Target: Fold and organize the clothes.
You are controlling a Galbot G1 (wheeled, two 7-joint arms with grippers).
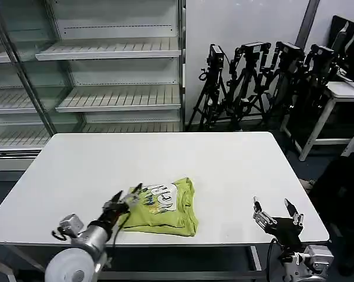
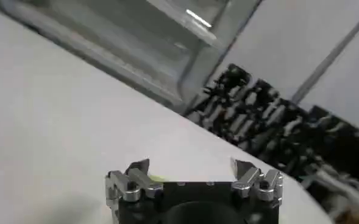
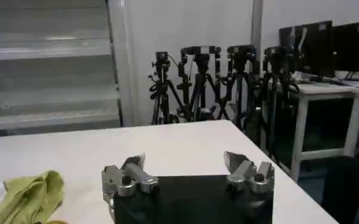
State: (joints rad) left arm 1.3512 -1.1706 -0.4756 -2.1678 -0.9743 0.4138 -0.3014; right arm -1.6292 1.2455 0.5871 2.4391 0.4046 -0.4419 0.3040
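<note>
Lime T-shirt [image 1: 165, 207], printed face up, lies bundled near the table [image 1: 223, 164] front edge; left gripper [image 1: 122, 201] hovers at its edge, fingers apart, likely for grasping. Left wrist view: fingers spread, empty. Right wrist view: right gripper [image 3: 188, 173] open, idle, well apart.

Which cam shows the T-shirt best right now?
Head view: the whole lime T-shirt lies folded near the white table's front edge, its white print up, left gripper at its edge. Right wrist view catches only a bunched corner; left wrist view, a sliver behind the fingers.
</note>
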